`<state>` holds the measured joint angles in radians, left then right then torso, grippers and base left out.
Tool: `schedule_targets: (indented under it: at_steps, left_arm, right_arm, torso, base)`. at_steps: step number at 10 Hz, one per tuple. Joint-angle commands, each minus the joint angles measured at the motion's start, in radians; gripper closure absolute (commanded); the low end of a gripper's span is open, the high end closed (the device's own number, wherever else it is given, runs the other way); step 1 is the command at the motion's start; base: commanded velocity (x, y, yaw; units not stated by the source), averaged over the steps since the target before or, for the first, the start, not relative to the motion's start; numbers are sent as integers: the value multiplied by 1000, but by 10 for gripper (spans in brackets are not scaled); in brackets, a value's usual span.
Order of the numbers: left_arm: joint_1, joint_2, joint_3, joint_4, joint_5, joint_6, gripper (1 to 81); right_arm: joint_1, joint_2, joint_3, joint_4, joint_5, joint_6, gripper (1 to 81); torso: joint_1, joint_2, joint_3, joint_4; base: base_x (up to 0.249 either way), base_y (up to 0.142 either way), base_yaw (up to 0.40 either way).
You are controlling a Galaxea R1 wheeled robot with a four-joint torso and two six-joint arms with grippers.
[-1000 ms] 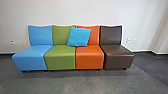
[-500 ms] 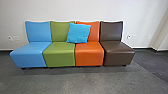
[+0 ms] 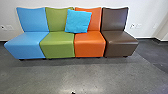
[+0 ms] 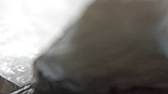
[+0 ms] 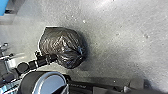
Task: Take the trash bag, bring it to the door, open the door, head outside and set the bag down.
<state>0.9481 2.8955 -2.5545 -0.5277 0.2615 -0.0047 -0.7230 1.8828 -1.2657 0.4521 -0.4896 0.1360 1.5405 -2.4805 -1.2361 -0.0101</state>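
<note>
Four soft chairs with no arms, blue (image 3: 27,41), green (image 3: 57,43), orange (image 3: 90,43) and dark brown (image 3: 120,42), touch in a row by a plain white wall (image 3: 145,10). A square bright blue pillow (image 3: 78,21) leans on the green and orange backs. The floor is smooth and gray (image 3: 105,75).

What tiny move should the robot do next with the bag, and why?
Maybe a gentle upward tug with the left gripper: it reaches right to the bag, but whether it has hold can't be told, so a tug would test that.

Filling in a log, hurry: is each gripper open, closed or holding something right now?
Left gripper: open or closed cannot be told.
Right gripper: cannot be told; its wrist view shows the trash bag.
</note>
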Motion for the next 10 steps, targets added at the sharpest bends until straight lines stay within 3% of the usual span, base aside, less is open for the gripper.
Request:
schedule_targets:
  at_steps: [1, 4, 5, 8, 9, 10]
  left_arm:
    - [-90, -5, -6, -11, 61, 0, 10]
    - [-88, -5, -7, -5, 62, 0, 10]
    - [-88, -5, -6, -2, 62, 0, 10]
    - [-88, -5, -6, 5, 62, 0, 10]
    - [-88, -7, -6, 5, 62, 0, 10]
    - [-88, -7, -6, 6, 62, 0, 10]
  right_arm:
    - [88, -52, 14, 25, -66, -1, 10]
    - [89, -51, 13, 25, -66, -1, 10]
    - [88, -51, 13, 26, -66, -1, 10]
    - [82, -52, 13, 26, -67, -1, 10]
    - [81, -52, 13, 26, -67, -1, 10]
    - [81, -52, 13, 26, -67, -3, 10]
  torso:
    - [0, 0, 1, 0]
    - [0, 0, -7, 0]
    - [64, -100, -7, 0]
    - [85, -132, -7, 0]
    - [42, -66, -7, 0]
    - [59, -96, -7, 0]
  base:
    - [0, 0, 0]
    - [0, 0, 0]
    - [0, 0, 0]
    - [0, 0, 0]
    - [0, 0, 0]
    - [0, 0, 0]
